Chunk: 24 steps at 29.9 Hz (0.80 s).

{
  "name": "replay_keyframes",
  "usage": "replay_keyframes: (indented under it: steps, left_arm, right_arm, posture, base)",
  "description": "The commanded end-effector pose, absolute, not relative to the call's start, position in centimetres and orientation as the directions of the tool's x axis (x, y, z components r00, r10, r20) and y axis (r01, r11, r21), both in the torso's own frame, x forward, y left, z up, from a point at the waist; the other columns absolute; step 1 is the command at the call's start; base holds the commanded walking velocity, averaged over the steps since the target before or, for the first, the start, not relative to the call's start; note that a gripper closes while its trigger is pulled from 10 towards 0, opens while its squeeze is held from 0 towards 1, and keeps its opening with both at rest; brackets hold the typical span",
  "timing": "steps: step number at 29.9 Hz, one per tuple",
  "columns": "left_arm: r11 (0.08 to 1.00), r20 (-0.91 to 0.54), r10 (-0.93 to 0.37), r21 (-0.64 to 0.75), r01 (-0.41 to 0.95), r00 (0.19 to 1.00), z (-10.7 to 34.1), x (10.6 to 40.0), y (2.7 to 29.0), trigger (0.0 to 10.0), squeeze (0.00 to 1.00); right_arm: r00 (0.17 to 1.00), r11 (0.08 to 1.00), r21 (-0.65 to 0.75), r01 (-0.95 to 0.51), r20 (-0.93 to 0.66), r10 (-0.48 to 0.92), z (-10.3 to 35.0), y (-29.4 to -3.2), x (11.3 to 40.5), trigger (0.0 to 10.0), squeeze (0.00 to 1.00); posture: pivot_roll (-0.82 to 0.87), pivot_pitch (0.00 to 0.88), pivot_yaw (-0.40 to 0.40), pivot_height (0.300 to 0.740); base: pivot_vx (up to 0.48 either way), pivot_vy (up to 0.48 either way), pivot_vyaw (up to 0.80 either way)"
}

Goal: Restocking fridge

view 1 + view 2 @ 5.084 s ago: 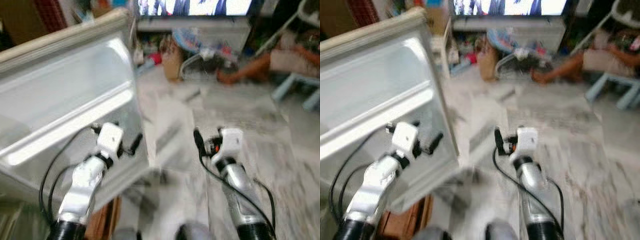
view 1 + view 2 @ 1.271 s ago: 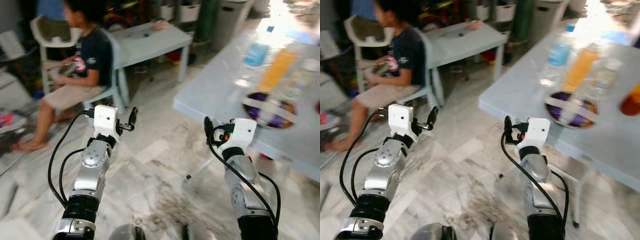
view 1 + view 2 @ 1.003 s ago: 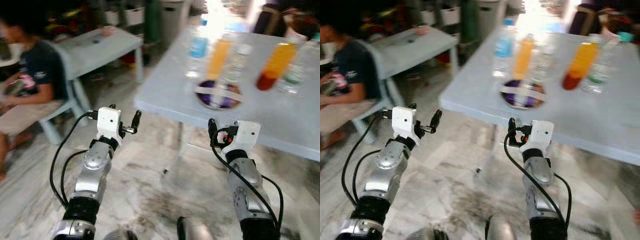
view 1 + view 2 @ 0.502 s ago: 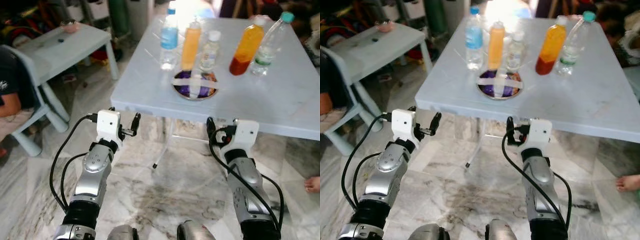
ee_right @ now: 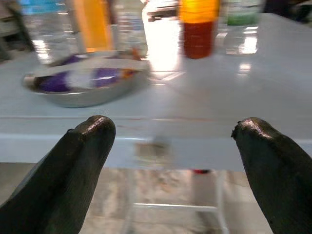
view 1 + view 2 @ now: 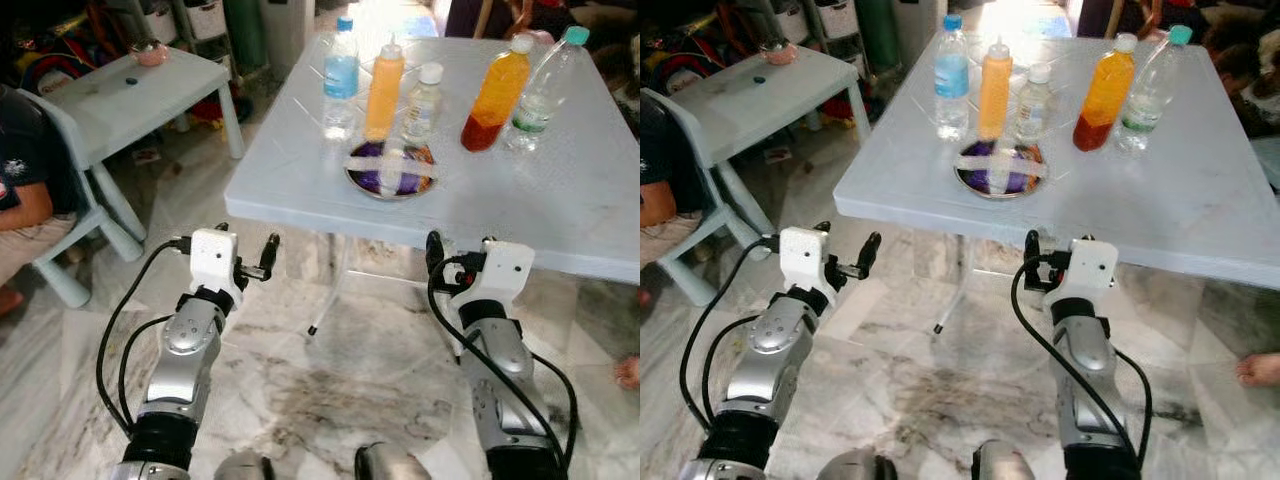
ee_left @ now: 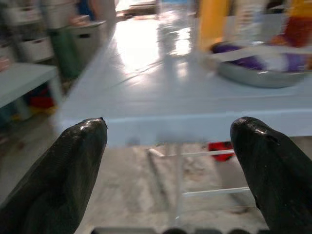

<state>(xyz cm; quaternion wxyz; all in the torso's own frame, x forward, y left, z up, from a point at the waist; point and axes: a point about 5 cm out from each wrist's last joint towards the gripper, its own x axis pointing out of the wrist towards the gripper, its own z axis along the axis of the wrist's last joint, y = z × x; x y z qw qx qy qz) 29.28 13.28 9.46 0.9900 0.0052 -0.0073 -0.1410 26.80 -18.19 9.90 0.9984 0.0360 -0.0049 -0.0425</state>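
Note:
Several bottles stand on a pale blue table (image 6: 560, 190): a blue-labelled water bottle (image 6: 340, 75), an orange squeeze bottle (image 6: 384, 88), a small clear white-capped bottle (image 6: 424, 100), an orange-red juice bottle (image 6: 493, 92) and a teal-capped clear bottle (image 6: 541, 85). In front of them sits a metal bowl (image 6: 391, 168) with purple contents under taped wrap. My left gripper (image 6: 250, 255) hovers open and empty just short of the table's near left corner. My right gripper (image 6: 458, 258) is open and empty just short of the near edge. Both wrist views look along the tabletop past the bowl (image 5: 85, 85).
A small pale table (image 6: 130, 95) and a chair (image 6: 85, 210) with a seated person (image 6: 25, 170) are to my left. A person's foot (image 6: 628, 372) shows at the right edge. The table's thin metal legs (image 6: 335, 290) stand over marble floor in front of me.
The view has swung from the open fridge door past the seated person round to the bottle table, which now sits square in front. Both grippers stay open and empty.

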Motion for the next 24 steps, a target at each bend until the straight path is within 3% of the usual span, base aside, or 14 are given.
replay_keyframes:
  steps: [1,24]
  left_arm:
    - [0.958,0.021,-0.285,0.012,0.285,0.958,9.8,29.4,13.4,10.0,0.00]
    - [0.942,0.079,-0.334,-0.010,0.336,0.939,11.5,29.7,12.4,10.0,0.00]
  right_arm:
    - [0.996,0.994,0.068,0.086,0.021,-0.088,10.3,-18.3,26.9,10.0,0.00]
    - [0.995,1.000,0.005,0.030,0.095,-0.031,11.7,-17.6,27.0,10.0,0.00]
  posture:
    - [-0.12,0.050,0.048,0.740]
    - [-0.13,0.043,0.047,0.740]
  base:
    - [0.251,0.244,0.00]
    - [0.269,0.215,0.00]
